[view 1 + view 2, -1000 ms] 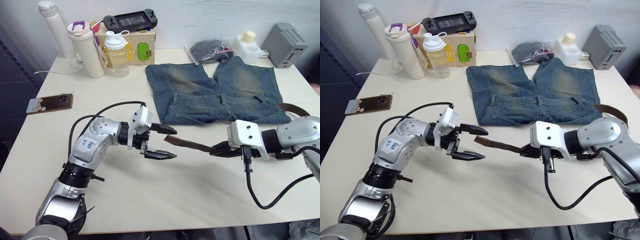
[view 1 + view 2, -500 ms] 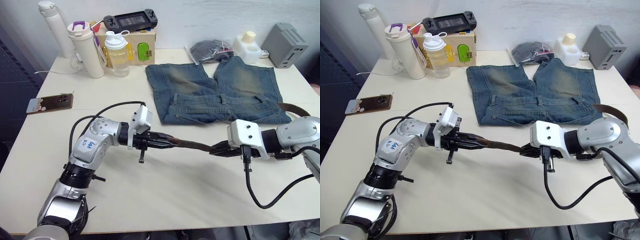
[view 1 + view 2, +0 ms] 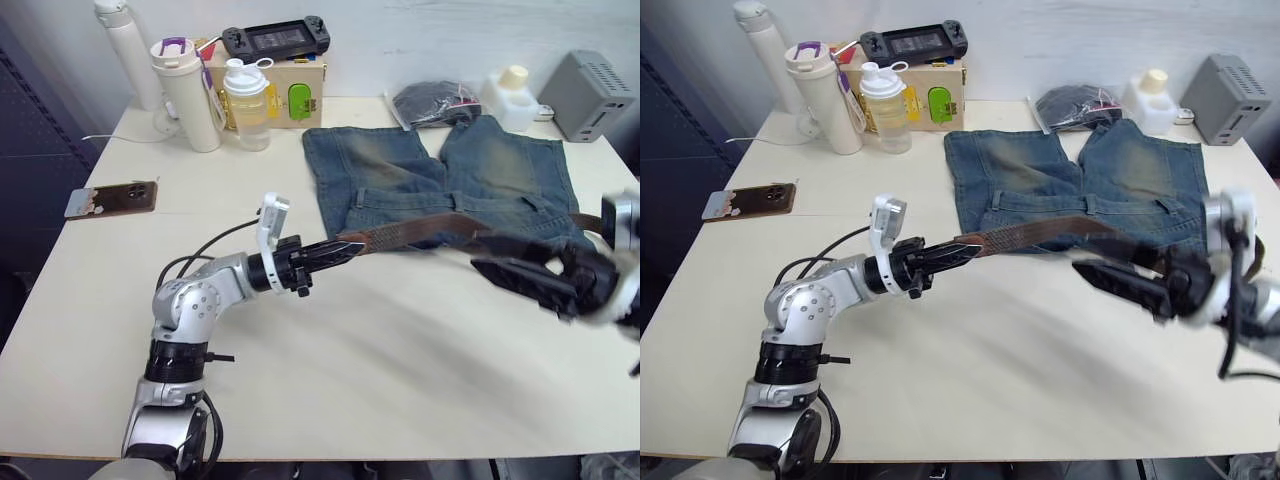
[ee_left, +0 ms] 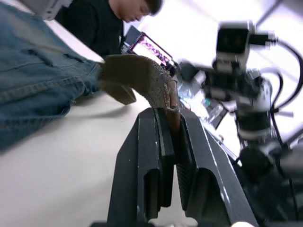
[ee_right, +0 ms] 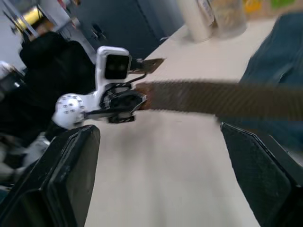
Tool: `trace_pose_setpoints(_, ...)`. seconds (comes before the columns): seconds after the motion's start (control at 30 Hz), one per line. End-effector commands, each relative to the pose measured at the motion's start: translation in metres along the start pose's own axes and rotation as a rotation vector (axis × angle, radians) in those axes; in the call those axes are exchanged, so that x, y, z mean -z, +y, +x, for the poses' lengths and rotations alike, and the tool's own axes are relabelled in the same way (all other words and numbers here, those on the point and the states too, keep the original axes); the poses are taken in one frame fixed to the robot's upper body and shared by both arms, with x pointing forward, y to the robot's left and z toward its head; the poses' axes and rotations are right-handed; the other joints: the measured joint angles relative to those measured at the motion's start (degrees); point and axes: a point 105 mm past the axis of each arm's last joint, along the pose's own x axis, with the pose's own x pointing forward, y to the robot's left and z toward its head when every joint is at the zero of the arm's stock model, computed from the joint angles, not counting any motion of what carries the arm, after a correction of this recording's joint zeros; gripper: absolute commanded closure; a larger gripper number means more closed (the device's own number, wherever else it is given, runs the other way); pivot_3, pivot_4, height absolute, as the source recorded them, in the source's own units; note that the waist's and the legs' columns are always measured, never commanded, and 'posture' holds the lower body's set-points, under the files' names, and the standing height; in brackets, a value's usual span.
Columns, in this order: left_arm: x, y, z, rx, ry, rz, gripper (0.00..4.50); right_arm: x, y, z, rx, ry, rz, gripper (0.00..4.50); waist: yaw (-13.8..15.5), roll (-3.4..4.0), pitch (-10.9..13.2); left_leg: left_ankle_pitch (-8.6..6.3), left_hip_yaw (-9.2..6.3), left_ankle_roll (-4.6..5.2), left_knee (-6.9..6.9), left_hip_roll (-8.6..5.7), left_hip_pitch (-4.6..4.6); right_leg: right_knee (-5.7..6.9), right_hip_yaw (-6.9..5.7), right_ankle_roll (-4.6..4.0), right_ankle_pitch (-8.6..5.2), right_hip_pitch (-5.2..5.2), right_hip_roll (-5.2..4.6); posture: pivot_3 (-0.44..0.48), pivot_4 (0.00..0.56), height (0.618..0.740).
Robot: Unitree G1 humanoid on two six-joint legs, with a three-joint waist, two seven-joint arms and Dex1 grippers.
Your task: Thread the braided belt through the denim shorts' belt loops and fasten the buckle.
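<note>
The denim shorts (image 3: 440, 170) lie flat at the table's far middle, waistband toward me, with a belt loop (image 3: 1088, 203) on it. The braided belt (image 3: 420, 232) arches slackly just above the waistband's near edge. My left gripper (image 3: 335, 250) is shut on its tip, left of the shorts; in the left wrist view the fingers (image 4: 156, 142) clamp the strap (image 4: 151, 80). My right gripper (image 3: 1095, 262) is open and blurred, near the belt's right part, with nothing in it. Its wide-apart fingers (image 5: 61, 179) frame the belt (image 5: 213, 99). The buckle is hidden.
A phone (image 3: 112, 198) lies at the table's left. Bottles (image 3: 188, 95) and a wooden box (image 3: 290, 85) with a game console (image 3: 275, 38) stand at the back. A black pouch (image 3: 432, 100), white jug (image 3: 512, 95) and grey box (image 3: 592, 95) sit back right. A person (image 4: 104, 19) is beyond the table.
My left gripper closed on the belt's tip and carried it up toward the shorts. My right gripper let go of the belt, opened wide and rose. The camera shifted.
</note>
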Motion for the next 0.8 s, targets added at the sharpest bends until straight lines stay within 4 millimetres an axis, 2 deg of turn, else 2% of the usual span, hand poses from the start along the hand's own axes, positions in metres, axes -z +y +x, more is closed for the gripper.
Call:
trace_pose_setpoints(0.03, -0.016, -0.016, 0.002, 0.038, -0.066, -0.001, 4.50, 0.001, 0.033, 0.026, -0.103, -0.143, 0.133, 0.12, -0.4, 0.00, 0.0, 0.00, 0.06, -0.01, 0.00, 0.03, 0.04, 0.01, 0.06, -0.01, 0.00, 0.03, -0.03, 0.000, 0.150, 0.687)
trace_pose_setpoints(0.1, -0.018, -0.017, 0.003, 0.035, -0.076, -0.010, 4.50, 0.017, 0.030, 0.043, -0.073, -0.171, 0.253, 0.12, -0.6, -0.02, 0.0, 0.01, 0.16, -0.02, -0.01, 0.00, 0.22, 0.11, 0.21, -0.01, 0.01, 0.06, 0.00, 0.000, 0.150, 0.687)
trace_pose_setpoints(0.23, -0.019, -0.022, 0.004, 0.044, -0.077, -0.018, 4.50, 0.040, 0.005, 0.069, 0.060, -0.268, 0.484, 0.12, -0.7, -0.04, 0.0, -0.04, 0.36, -0.09, -0.14, -0.02, 0.40, 0.14, 0.49, 0.00, -0.01, 0.04, 0.12, 0.000, 0.150, 0.687)
trace_pose_setpoints(0.37, -0.019, -0.024, 0.004, 0.049, -0.072, -0.025, 4.50, 0.030, -0.004, 0.076, 0.020, -0.494, 0.682, 0.12, -0.6, -0.05, 0.0, -0.03, 0.37, -0.07, -0.09, -0.12, 0.40, 0.12, 0.63, 0.04, 0.01, 0.05, 0.14, 0.000, 0.150, 0.687)
trace_pose_setpoints(0.5, -0.017, -0.025, 0.004, 0.050, -0.064, -0.027, 4.50, 0.025, -0.008, 0.078, 0.017, -0.572, 0.722, 0.12, -0.9, -0.04, 0.0, -0.03, 0.38, -0.06, -0.10, -0.10, 0.41, 0.14, 0.71, 0.05, 0.01, 0.02, 0.22, 0.000, 0.150, 0.687)
trace_pose_setpoints(0.73, -0.018, -0.024, 0.003, 0.049, -0.060, -0.025, 4.50, 0.025, -0.012, 0.083, 0.022, -0.594, 0.728, 0.12, -1.5, -0.04, 0.0, -0.03, 0.40, -0.06, -0.20, -0.04, 0.40, 0.14, 0.75, 0.02, -0.01, -0.06, 0.28, 0.000, 0.150, 0.687)
trace_pose_setpoints(0.8, -0.018, -0.024, 0.003, 0.052, -0.059, -0.025, 4.50, 0.024, -0.012, 0.084, 0.019, -0.596, 0.725, 0.65, -1.4, -0.04, 0.0, -0.04, 0.42, -0.06, -0.20, -0.04, 0.40, 0.14, 0.78, 0.02, -0.01, -0.07, 0.28, 0.000, 0.150, 0.687)
